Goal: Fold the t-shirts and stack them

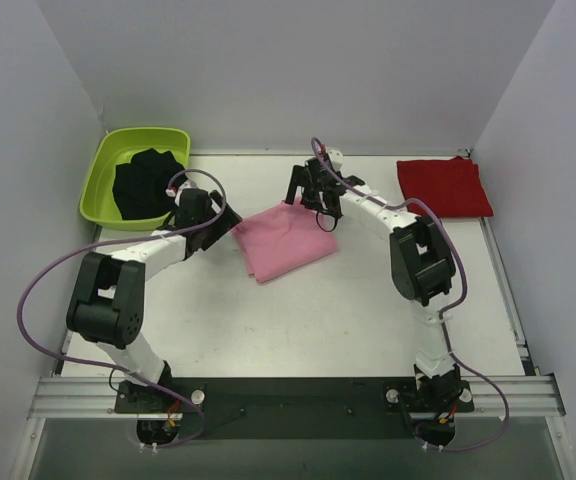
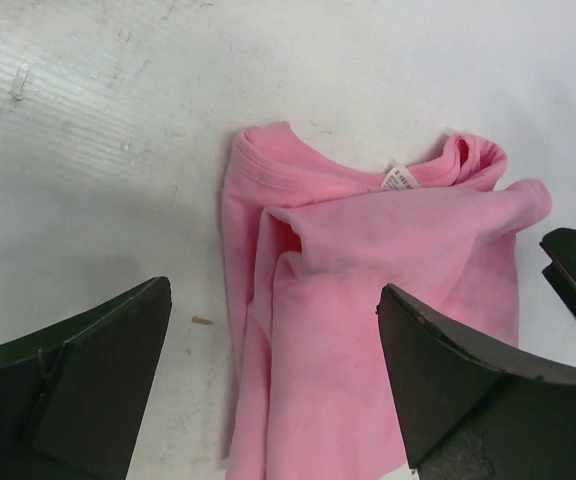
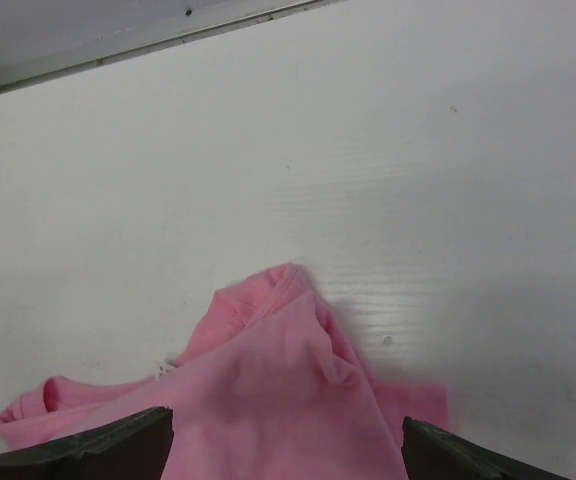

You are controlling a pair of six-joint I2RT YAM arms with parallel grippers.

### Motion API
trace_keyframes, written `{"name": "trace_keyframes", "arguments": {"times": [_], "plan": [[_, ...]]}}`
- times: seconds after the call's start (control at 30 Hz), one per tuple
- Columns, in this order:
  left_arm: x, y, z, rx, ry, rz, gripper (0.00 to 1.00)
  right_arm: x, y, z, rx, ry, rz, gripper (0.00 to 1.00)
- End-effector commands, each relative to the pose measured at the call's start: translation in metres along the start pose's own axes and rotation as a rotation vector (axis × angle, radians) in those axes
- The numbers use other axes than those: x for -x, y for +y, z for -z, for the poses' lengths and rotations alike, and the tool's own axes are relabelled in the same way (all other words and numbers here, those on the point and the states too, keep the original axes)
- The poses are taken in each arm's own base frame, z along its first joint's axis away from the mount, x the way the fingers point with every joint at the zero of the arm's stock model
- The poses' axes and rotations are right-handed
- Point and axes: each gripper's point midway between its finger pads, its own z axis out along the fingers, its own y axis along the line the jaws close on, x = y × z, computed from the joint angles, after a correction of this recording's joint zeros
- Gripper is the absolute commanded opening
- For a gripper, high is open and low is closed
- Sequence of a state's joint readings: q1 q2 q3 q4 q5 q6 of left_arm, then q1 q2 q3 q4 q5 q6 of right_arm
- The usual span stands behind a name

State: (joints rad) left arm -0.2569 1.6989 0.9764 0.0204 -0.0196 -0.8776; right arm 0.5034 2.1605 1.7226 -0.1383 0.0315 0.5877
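The light pink t-shirt (image 1: 286,242) lies folded over but rumpled at the table's middle. Its collar and white label (image 2: 400,178) show in the left wrist view. My left gripper (image 1: 226,224) hangs over the shirt's left edge, open, with pink cloth (image 2: 368,310) lying below its spread fingers (image 2: 88,380). My right gripper (image 1: 314,203) hovers at the shirt's far corner, also open, and the cloth (image 3: 278,390) bunches up loose between its fingertips (image 3: 128,440). Neither holds anything. The deep red t-shirt (image 1: 445,187) lies folded flat at the back right.
A lime green tub (image 1: 98,185) stands at the back left with dark cloth (image 1: 148,183) inside it. White walls close the table at the back and sides. Bare white tabletop (image 1: 318,320) stretches in front of the pink shirt.
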Motion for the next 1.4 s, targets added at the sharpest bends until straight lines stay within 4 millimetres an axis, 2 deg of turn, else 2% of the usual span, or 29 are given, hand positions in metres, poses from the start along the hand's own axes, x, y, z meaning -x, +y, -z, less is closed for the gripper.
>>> {"name": "trace_keyframes", "arguments": {"times": [0.0, 0.07, 0.17, 0.27, 0.33, 0.37, 0.43, 0.47, 0.5, 0.53, 0.6, 0.63, 0.67, 0.73, 0.77, 0.83, 0.9, 0.93, 1.0, 1.03, 1.13, 1.17, 1.23, 1.27, 1.33, 1.37], "plan": [[0.039, -0.042, 0.042, -0.135, -0.141, -0.004, 0.94, 0.037, -0.004, 0.049, 0.012, -0.163, 0.000, 1.00], [0.036, -0.052, 0.052, -0.167, -0.129, -0.012, 0.94, 0.045, 0.000, 0.070, 0.042, -0.198, -0.013, 1.00], [0.031, -0.077, 0.067, -0.234, -0.126, -0.037, 0.95, 0.027, 0.002, 0.078, 0.088, -0.147, -0.049, 1.00], [0.023, -0.106, 0.076, -0.332, -0.109, -0.058, 0.95, 0.013, 0.020, 0.081, 0.213, -0.112, -0.108, 1.00], [0.019, -0.113, 0.075, -0.358, -0.094, -0.055, 0.95, 0.004, 0.036, 0.082, 0.312, -0.077, -0.136, 1.00], [0.014, -0.118, 0.076, -0.378, -0.082, -0.060, 0.95, -0.006, 0.036, 0.078, 0.325, -0.051, -0.151, 1.00], [0.014, -0.122, 0.075, -0.407, -0.088, -0.054, 0.95, -0.009, 0.048, 0.076, 0.393, -0.043, -0.198, 1.00], [0.011, -0.120, 0.073, -0.408, -0.080, -0.053, 0.95, -0.024, 0.049, 0.069, 0.415, 0.002, -0.212, 1.00], [0.008, -0.120, 0.072, -0.416, -0.067, -0.056, 0.95, -0.027, 0.054, 0.068, 0.446, 0.021, -0.248, 1.00], [0.007, -0.120, 0.071, -0.422, -0.063, -0.056, 0.96, -0.023, 0.062, 0.068, 0.495, 0.006, -0.261, 1.00], [0.004, -0.117, 0.071, -0.428, -0.056, -0.057, 0.95, -0.041, 0.066, 0.057, 0.547, 0.060, -0.291, 1.00], [0.005, -0.118, 0.073, -0.438, -0.060, -0.059, 0.96, -0.033, 0.077, 0.059, 0.618, 0.034, -0.333, 1.00], [0.004, -0.116, 0.074, -0.439, -0.058, -0.062, 0.96, -0.040, 0.077, 0.050, 0.641, 0.056, -0.359, 1.00], [0.005, -0.111, 0.076, -0.431, -0.058, -0.069, 0.96, -0.037, 0.092, 0.054, 0.771, 0.059, -0.415, 1.00], [0.003, -0.110, 0.077, -0.434, -0.050, -0.073, 0.96, -0.046, 0.088, 0.042, 0.776, 0.082, -0.445, 1.00], [0.002, -0.105, 0.079, -0.429, -0.045, -0.081, 0.96, -0.053, 0.090, 0.039, 0.826, 0.104, -0.501, 1.00], [-0.002, -0.099, 0.082, -0.425, -0.037, -0.090, 0.96, -0.067, 0.079, 0.030, 0.805, 0.114, -0.528, 1.00], [-0.003, -0.095, 0.082, -0.418, -0.034, -0.092, 0.96, -0.087, 0.067, 0.026, 0.767, 0.142, -0.536, 1.00], [-0.005, -0.093, 0.087, -0.424, -0.033, -0.094, 0.96, -0.100, 0.058, 0.029, 0.738, 0.143, -0.512, 1.00], [-0.010, -0.088, 0.086, -0.415, -0.024, -0.095, 0.96, -0.121, 0.043, 0.028, 0.688, 0.165, -0.511, 1.00], [-0.016, -0.081, 0.090, -0.412, -0.016, -0.096, 0.97, -0.138, 0.033, 0.044, 0.659, 0.156, -0.475, 1.00], [-0.019, -0.080, 0.092, -0.415, -0.007, -0.097, 0.97, -0.164, 0.017, 0.047, 0.609, 0.190, -0.465, 1.00], [-0.021, -0.079, 0.098, -0.421, -0.007, -0.095, 0.97, -0.179, 0.014, 0.062, 0.594, 0.192, -0.438, 1.00], [-0.026, -0.077, 0.102, -0.426, -0.001, -0.097, 0.97, -0.199, -0.003, 0.065, 0.531, 0.203, -0.438, 1.00], [-0.032, -0.075, 0.106, -0.427, 0.004, -0.096, 0.97, -0.218, -0.002, 0.080, 0.513, 0.211, -0.409, 1.00], [-0.038, -0.077, 0.113, -0.439, 0.010, -0.105, 0.97, -0.231, -0.012, 0.083, 0.474, 0.208, -0.406, 1.00]]}}
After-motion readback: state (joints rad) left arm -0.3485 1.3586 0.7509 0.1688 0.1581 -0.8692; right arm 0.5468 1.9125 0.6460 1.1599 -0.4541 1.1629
